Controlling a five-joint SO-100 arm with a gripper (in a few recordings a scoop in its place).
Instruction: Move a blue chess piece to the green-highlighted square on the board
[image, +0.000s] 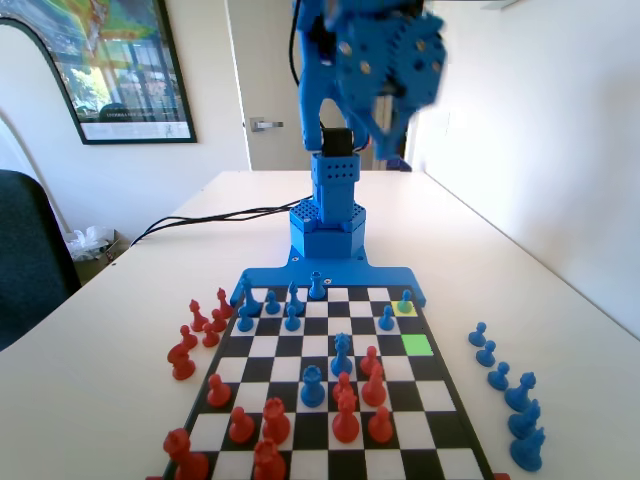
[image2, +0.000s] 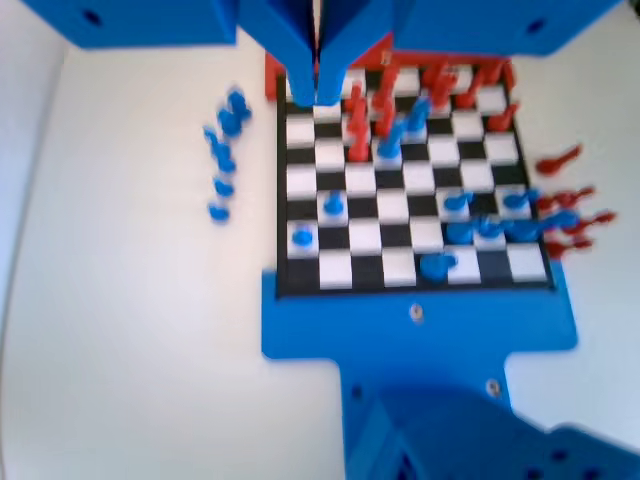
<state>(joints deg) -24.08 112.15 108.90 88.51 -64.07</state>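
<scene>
Upper centre of the fixed view: blue arm raised high above the bench, its tool blurred near the top edge. Wrist view: tool hangs from the top edge, jaws pressed together, nothing between them.

Board: black-and-white chequered, lower centre of the fixed view, blue edge piece at its far end.

Green square: right side of the board in the fixed view, bare. Yellow square: just beyond it, towards the upper part of the frame, carrying a blue pawn.

Other blue pieces: several along the far rows, two nearer the middle of the board. Red pieces: clustered on the near rows.

Off-board, fixed view: row of blue pieces on the bench at lower right; group of red pieces at the left of the board.
</scene>
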